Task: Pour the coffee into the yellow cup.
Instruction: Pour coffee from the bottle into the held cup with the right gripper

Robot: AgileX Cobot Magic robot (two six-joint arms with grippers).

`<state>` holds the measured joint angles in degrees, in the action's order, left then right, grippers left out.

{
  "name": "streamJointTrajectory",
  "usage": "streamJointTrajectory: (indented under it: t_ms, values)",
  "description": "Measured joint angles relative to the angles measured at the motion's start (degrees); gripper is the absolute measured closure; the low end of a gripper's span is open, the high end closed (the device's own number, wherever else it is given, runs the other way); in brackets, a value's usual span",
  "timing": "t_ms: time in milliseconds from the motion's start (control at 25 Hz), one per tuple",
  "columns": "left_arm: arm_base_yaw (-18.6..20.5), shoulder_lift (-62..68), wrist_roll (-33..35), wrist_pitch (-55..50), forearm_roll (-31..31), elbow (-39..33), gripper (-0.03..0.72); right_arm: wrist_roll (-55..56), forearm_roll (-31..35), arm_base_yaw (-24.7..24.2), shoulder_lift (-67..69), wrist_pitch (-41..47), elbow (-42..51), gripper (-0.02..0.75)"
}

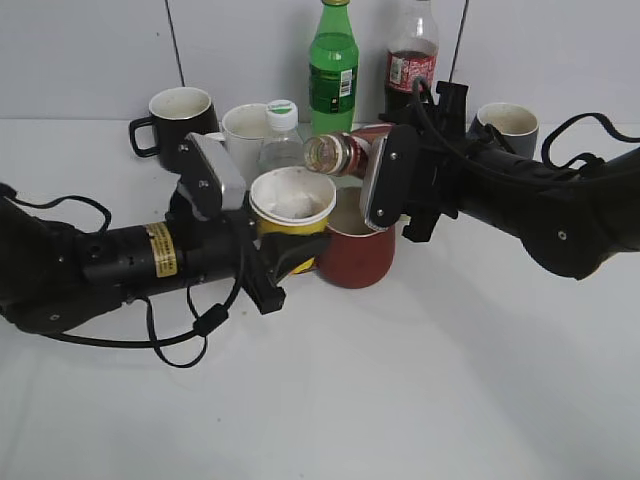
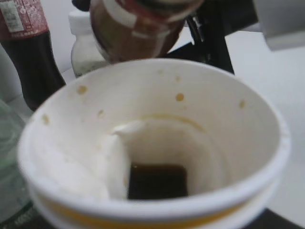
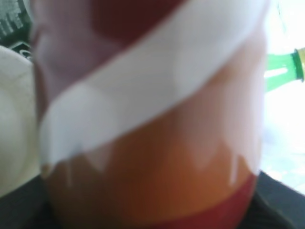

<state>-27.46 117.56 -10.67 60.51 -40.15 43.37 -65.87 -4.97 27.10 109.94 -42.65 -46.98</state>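
Note:
My left gripper [image 1: 288,262] is shut on the yellow cup [image 1: 292,208] and holds it upright above the table. In the left wrist view the cup [image 2: 157,119] fills the frame, with a little dark coffee at its bottom and brown splashes on its white inside. My right gripper [image 1: 388,188] is shut on the coffee bottle [image 1: 338,154], which lies tilted with its open clear neck just above the cup's far rim. The bottle [image 3: 152,119] fills the right wrist view, brown with a white swoosh. It also hangs over the cup in the left wrist view [image 2: 138,28].
A red-brown mug [image 1: 357,255] stands right behind the cup, under the bottle. Along the back wall stand a black mug [image 1: 180,115], a white mug [image 1: 243,130], a small clear bottle [image 1: 281,135], a green bottle [image 1: 333,65], a cola bottle [image 1: 412,60] and a grey mug [image 1: 508,124].

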Motion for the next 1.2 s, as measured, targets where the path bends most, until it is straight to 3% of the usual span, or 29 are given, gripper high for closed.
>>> streamJointTrajectory:
  t_ms: [320, 1200]
  values:
    - [0.0, -1.4, -3.0, -0.6, -2.7, 0.0, 0.356, -4.5, 0.0, 0.0, 0.0, -0.6, 0.0, 0.234]
    - [0.0, -1.4, -3.1, -0.9, -4.6, 0.0, 0.357, -13.2, 0.0, 0.0, 0.0, -6.5, 0.0, 0.234]
